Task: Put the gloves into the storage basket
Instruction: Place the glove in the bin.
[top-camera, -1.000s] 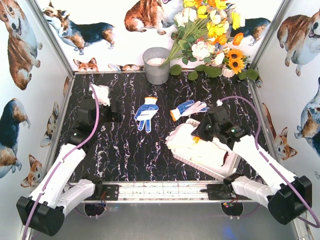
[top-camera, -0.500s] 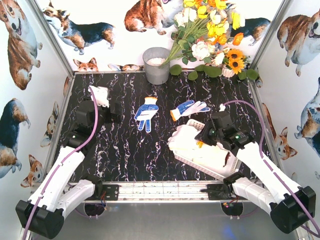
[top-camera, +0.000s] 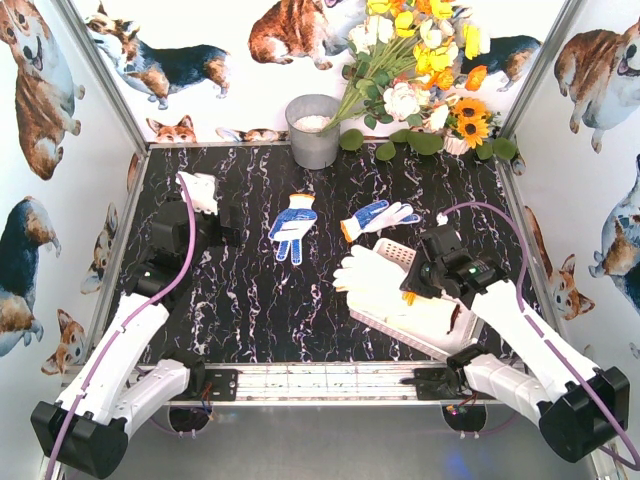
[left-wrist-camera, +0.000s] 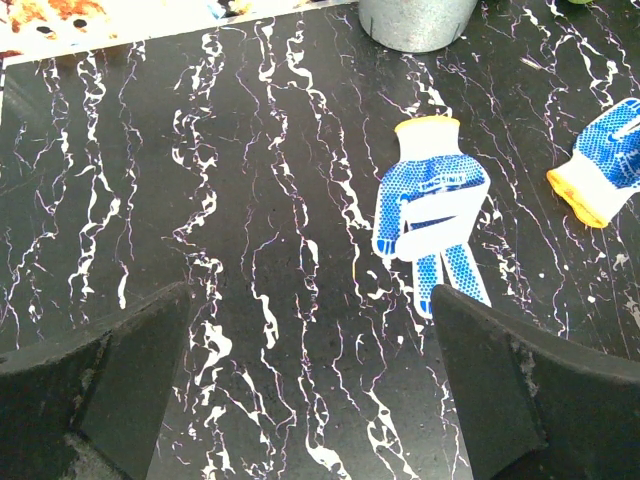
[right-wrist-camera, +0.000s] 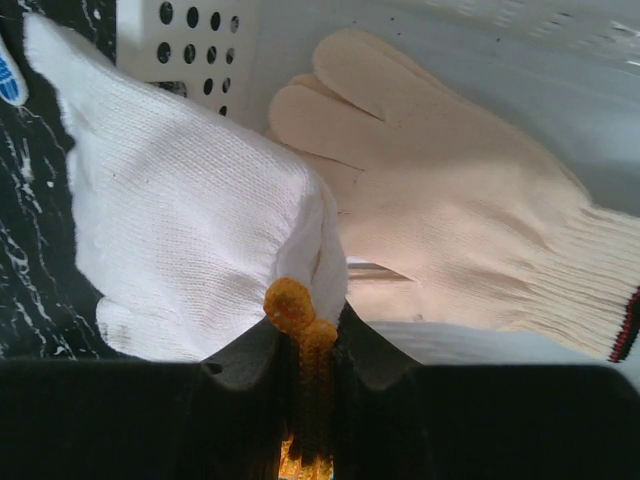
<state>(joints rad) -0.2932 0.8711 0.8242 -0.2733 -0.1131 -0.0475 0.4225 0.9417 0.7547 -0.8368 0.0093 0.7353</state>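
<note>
Right wrist view: a white glove (right-wrist-camera: 190, 230) drapes over the storage basket (right-wrist-camera: 190, 40) wall, its orange cuff pinched tight in the right hand (right-wrist-camera: 310, 345). A cream glove (right-wrist-camera: 440, 220) lies inside. The basket sits at 4 o'clock on the table (top-camera: 260, 290). A blue-dotted glove (top-camera: 293, 226) lies near centre, a second dotted glove (top-camera: 378, 217) at its 3 o'clock. The left hand (left-wrist-camera: 310, 320) gapes wide, empty.

You see gloves (right-wrist-camera: 190, 230) of matt knitted cloth (ribbed at the cuff), a basket (right-wrist-camera: 200, 40) of smooth white plastic, a tabletop (left-wrist-camera: 150, 150) glossy like marble, a bucket (top-camera: 313, 140) of dull grey metal.
</note>
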